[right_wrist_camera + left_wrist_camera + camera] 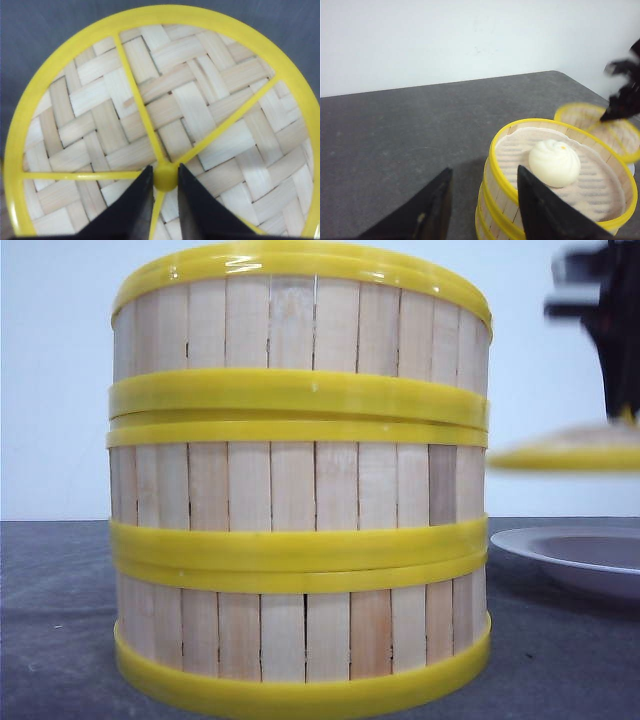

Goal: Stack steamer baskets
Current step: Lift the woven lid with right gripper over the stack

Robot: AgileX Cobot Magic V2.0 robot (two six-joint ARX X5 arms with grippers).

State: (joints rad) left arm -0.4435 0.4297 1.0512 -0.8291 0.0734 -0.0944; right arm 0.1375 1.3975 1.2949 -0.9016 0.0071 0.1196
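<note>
Baskets (300, 500) stand as a three-high stack on the table (60, 620), close to the front camera, walls aligned and rims seated one on another. In the left wrist view we see a white bun (554, 163) resting on the liner of the top basket (560, 170).

Left gripper (482, 210): jaws apart, holding nothing, held back from and above the stack.

Right gripper (162, 200): jaws closed on the central yellow knob of the lid (160, 125). In the front view the lid (570, 452) hangs clear above the white plate (570, 555), to the right of the stack and below its top rim.

Handling: we judge the baskets light and stiff. The slat walls are thin and could crack under a hard squeeze; the plastic rims look smooth and may slip. Take hold across a rim, wall between the fingers. The lid is best carried by its knob and kept level.

Stacking appears complete; we judge that capping remains.
</note>
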